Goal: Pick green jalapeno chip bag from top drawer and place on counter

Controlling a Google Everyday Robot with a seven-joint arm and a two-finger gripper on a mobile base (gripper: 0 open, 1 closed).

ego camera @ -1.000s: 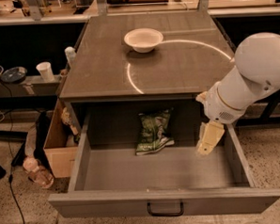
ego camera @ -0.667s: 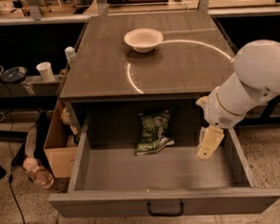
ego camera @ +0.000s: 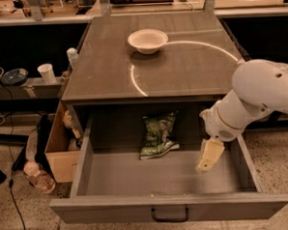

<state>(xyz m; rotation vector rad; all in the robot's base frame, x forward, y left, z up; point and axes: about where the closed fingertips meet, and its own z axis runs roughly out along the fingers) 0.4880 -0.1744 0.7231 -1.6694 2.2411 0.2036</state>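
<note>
Counter (ego camera: 190,71) with bowl (ego camera: 148,40); top drawer (ego camera: 115,211) with chip bag (ego camera: 158,135), gripper (ego camera: 208,161) rightward, state unclear.

Gripper (ego camera: 205,167) a little lower and further left, inside the top drawer (ego camera: 128,179), right side

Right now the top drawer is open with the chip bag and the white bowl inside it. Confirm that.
Not quite: the camera view shows the white bowl on the counter, not in the top drawer. The green jalapeno chip bag is inside, the gripper hanging apart from it.
</note>
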